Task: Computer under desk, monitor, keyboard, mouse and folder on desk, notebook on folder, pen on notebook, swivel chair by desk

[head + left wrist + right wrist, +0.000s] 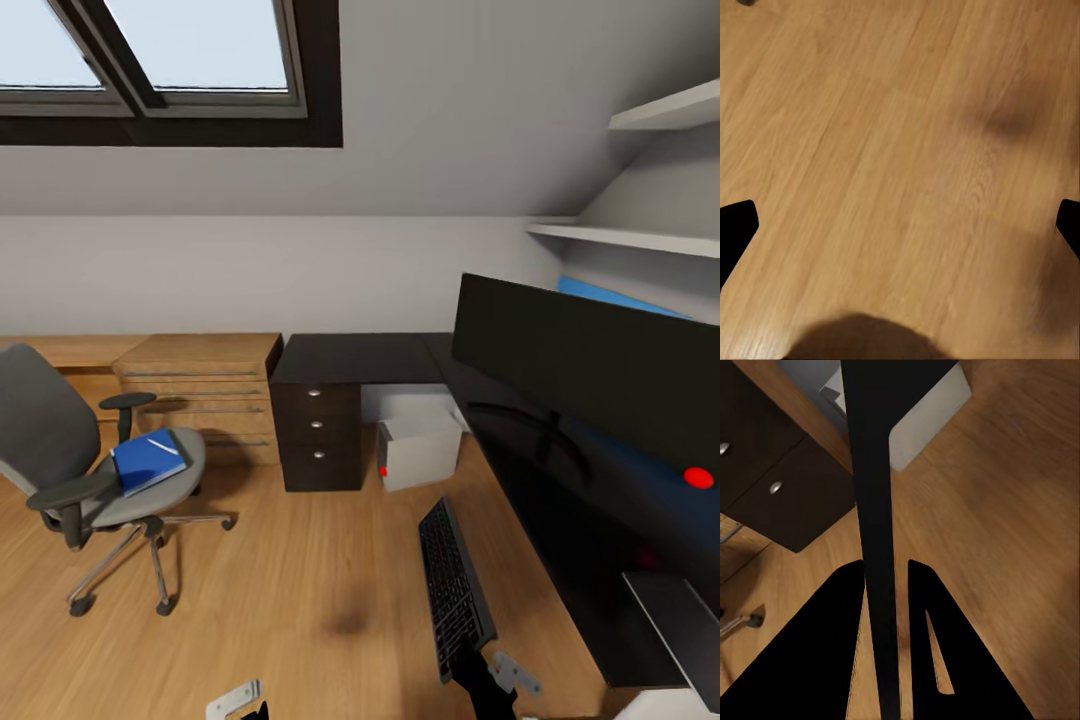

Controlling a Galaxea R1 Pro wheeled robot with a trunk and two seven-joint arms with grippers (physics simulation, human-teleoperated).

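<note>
Clearly the right tool (881, 585) is clenched on the keyboard (455, 585), gripping one end so it juts out over the floor beside the worktop (560, 520). Swinging it up could clip the monitor (590, 370). The left tool (900, 217) is released.

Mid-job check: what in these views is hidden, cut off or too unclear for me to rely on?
- Mouse: not identifiable on the desk.
- Notebook and pen: a pale streak on the folder is too small to name, head view.
- Right gripper: shut on the keyboard; the edge-on keyboard hides the contact, right wrist view.
- Monitor: cut off by the frame edge.
- Left gripper: fingertips barely enter the frame.
</note>
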